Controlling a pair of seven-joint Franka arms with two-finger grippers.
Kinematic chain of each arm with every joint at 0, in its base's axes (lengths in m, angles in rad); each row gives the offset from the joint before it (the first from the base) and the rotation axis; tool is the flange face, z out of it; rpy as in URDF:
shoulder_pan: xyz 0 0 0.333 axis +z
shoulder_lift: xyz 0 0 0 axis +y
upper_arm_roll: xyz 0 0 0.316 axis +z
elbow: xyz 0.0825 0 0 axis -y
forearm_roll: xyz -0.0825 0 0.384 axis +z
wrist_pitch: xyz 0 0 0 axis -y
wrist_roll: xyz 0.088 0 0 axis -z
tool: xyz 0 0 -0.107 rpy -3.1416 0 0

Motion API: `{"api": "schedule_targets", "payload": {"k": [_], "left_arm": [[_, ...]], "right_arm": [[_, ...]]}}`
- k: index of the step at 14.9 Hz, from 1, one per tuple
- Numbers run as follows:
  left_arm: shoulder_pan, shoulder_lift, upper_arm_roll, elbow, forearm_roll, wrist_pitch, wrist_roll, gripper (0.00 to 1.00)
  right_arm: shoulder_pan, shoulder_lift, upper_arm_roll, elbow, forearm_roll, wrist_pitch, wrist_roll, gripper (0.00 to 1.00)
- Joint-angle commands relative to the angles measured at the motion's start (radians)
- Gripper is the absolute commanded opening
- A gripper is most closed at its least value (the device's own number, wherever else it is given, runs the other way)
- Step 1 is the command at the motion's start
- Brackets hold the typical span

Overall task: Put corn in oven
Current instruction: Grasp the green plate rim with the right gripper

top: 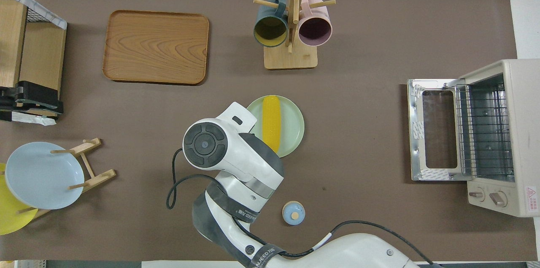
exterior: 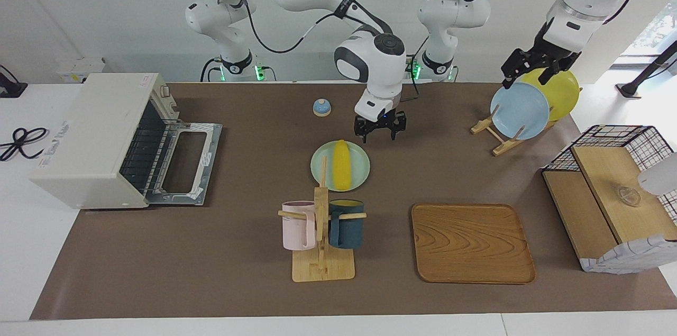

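Your right hand (exterior: 380,129) hovers spread beside the corn (exterior: 341,164) on its plate (exterior: 360,166); oven (exterior: 127,140) door down; left hand (exterior: 534,66), spread, waits over the plate rack (exterior: 494,135).

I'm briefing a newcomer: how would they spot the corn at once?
Find the mug stand mid-table; the pale green plate lies just nearer the robots. The corn lies on it, beside the open right gripper: a bright yellow tapered cob, unlike the round yellow plate in the rack.

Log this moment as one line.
right gripper: open, over table beside corn | corn: on green plate | oven: door open | left arm: waiting
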Motion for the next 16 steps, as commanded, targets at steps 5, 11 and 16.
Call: {"api": "schedule_targets", "payload": {"k": [5,11,16], "left_arm": [[-0.017,-0.016,-0.007,-0.073,0.019,0.095,0.028,1.00],[-0.002,-0.009,-0.007,-0.069,0.013,0.102,0.032,1.00],[0.000,0.001,-0.007,-0.067,0.013,0.128,0.032,1.00]], "right_arm": [[-0.044,-0.020,-0.001,-0.092,-0.021,0.099,-0.054,0.57],[-0.056,-0.049,-0.001,-0.208,-0.019,0.197,-0.052,0.40],[-0.053,-0.050,-0.001,-0.218,-0.017,0.199,-0.048,0.10]]}}
